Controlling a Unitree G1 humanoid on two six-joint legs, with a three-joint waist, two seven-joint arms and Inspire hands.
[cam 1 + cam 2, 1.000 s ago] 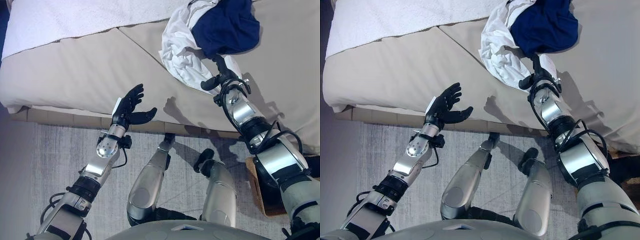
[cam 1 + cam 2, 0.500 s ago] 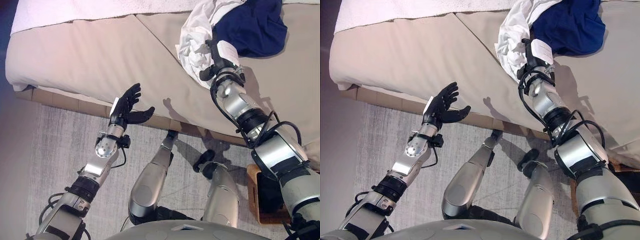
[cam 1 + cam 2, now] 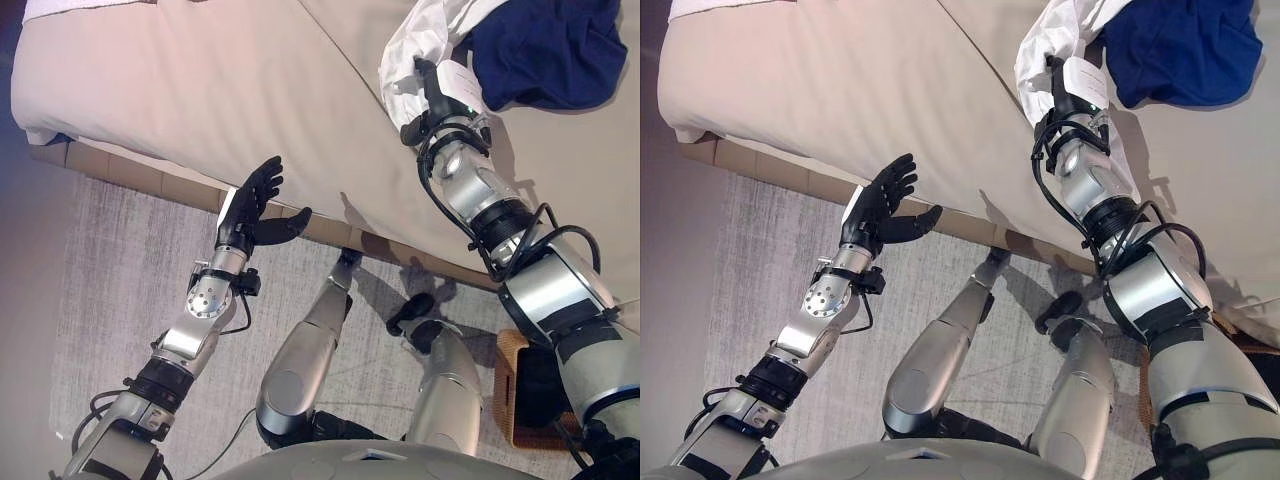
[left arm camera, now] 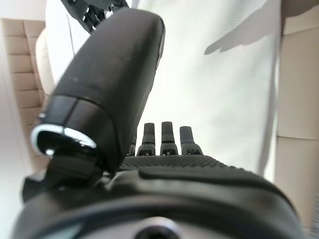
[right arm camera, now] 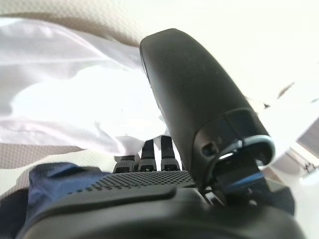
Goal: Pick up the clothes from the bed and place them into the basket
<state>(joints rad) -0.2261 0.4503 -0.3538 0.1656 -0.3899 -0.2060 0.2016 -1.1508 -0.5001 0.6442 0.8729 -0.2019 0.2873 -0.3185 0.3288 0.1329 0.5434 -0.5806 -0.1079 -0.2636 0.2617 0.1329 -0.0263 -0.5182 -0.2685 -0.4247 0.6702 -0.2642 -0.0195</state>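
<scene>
A crumpled white garment [image 3: 412, 45] and a navy blue garment [image 3: 548, 48] lie together on the beige bed [image 3: 230, 90], at the upper right. My right hand [image 3: 432, 92] rests at the near edge of this pile, thumb up against the white cloth. In the right wrist view its straight fingers [image 5: 149, 154] reach to where the white cloth [image 5: 65, 94] meets the navy cloth [image 5: 45, 189], and they grip nothing. My left hand [image 3: 250, 205] is held open in the air over the bed's near edge, empty, well to the left of the clothes.
A wicker basket [image 3: 505, 385] stands on the floor at the lower right, mostly hidden behind my right arm. A grey rug [image 3: 110, 270] covers the floor before the padded bed frame [image 3: 120, 170]. A white blanket [image 3: 70, 6] shows at the bed's far left.
The camera has shifted, so the bed sits higher and more slanted in view. My right hand has pushed further into the edge of the clothes pile. The left hand keeps its pose.
</scene>
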